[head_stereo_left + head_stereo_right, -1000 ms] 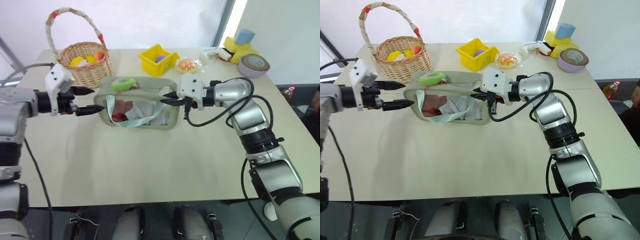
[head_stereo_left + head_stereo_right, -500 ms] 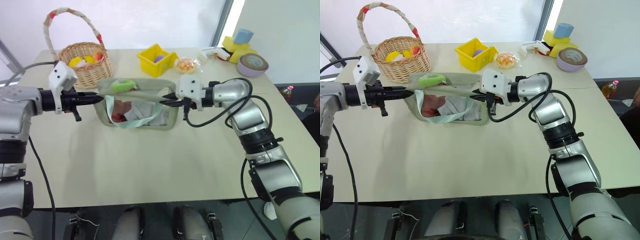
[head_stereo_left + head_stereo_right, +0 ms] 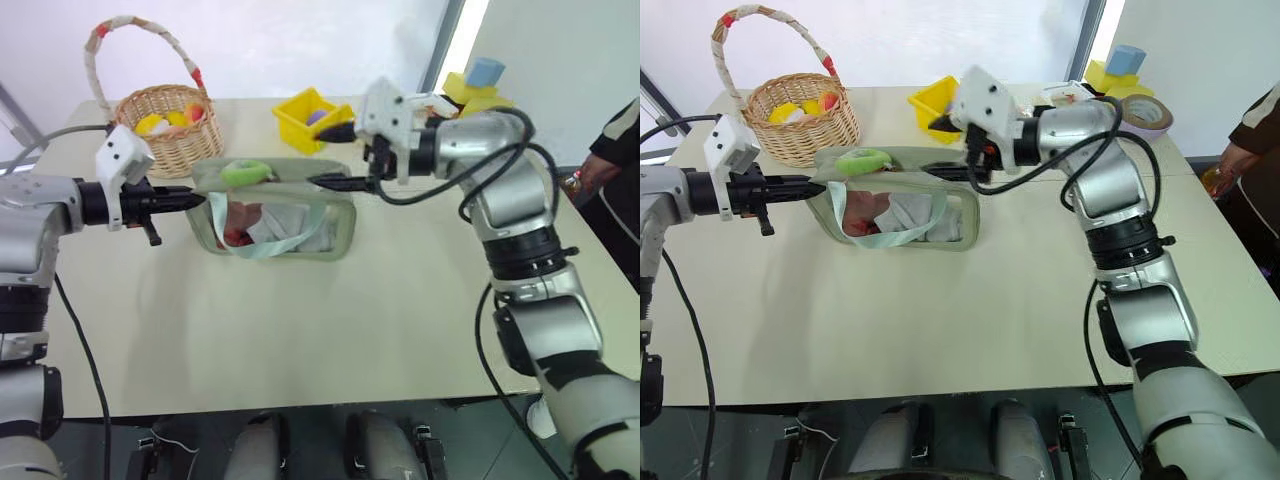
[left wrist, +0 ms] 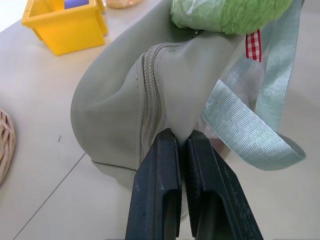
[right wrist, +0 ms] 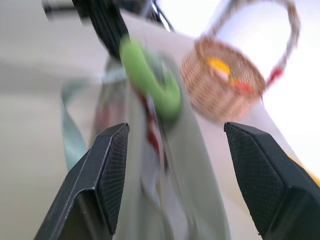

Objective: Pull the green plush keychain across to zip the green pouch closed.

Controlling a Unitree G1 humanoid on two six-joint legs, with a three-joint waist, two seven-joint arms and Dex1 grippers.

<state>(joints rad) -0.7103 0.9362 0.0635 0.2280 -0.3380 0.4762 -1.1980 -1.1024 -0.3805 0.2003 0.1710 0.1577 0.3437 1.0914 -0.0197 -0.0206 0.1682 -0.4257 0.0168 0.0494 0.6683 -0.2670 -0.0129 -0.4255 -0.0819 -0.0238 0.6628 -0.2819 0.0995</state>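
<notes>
The green pouch (image 3: pixel 285 215) stands on the table with its zipper edge up and its pale strap (image 4: pixel 250 132) looped over the clear front. The green plush keychain (image 3: pixel 247 171) sits on top near the pouch's left end. My left gripper (image 3: pixel 199 199) is shut on the fabric of that left end, beside the zipper (image 4: pixel 148 100). Above the pouch's right end, my right gripper (image 3: pixel 316 158) hangs open and holds nothing, its fingers pointing left toward the keychain (image 5: pixel 150 75).
A wicker basket (image 3: pixel 165 125) with toys stands at the back left, a yellow bin (image 3: pixel 305 120) behind the pouch. Yellow and blue blocks (image 3: pixel 482 82) and a tape roll (image 3: pixel 1148 112) lie at the back right. A person's arm (image 3: pixel 610 140) shows at the right edge.
My left gripper shut on the pouch's left end. My right gripper let go of the right end, opened and rose above it. A person came into view at the right.
</notes>
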